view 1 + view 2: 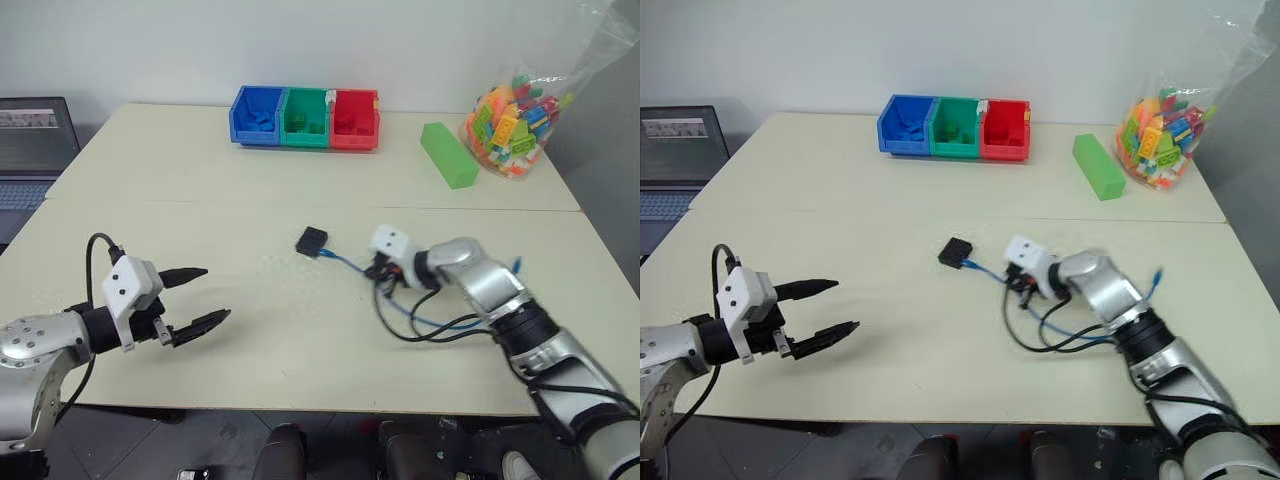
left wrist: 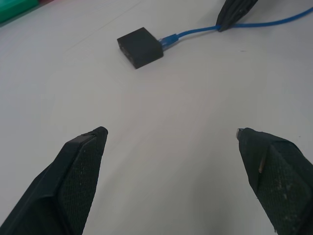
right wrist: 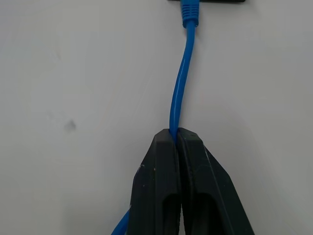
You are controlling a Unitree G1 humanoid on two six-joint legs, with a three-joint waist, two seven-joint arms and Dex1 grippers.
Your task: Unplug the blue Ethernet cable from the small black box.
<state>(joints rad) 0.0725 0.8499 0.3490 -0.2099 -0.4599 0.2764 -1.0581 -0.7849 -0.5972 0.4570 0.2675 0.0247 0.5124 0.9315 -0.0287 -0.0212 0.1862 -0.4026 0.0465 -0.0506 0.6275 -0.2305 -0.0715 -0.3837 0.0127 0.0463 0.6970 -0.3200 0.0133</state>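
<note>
On a cream table backed by three colored bins, the right gripper pinches the blue Ethernet cable, plugged into the small black box mid-table, while the left gripper hangs spread, empty.

A lab or test bench is being shown: plain tables are being used, with sorting bins, a bag of bricks, and a laptop.
</note>
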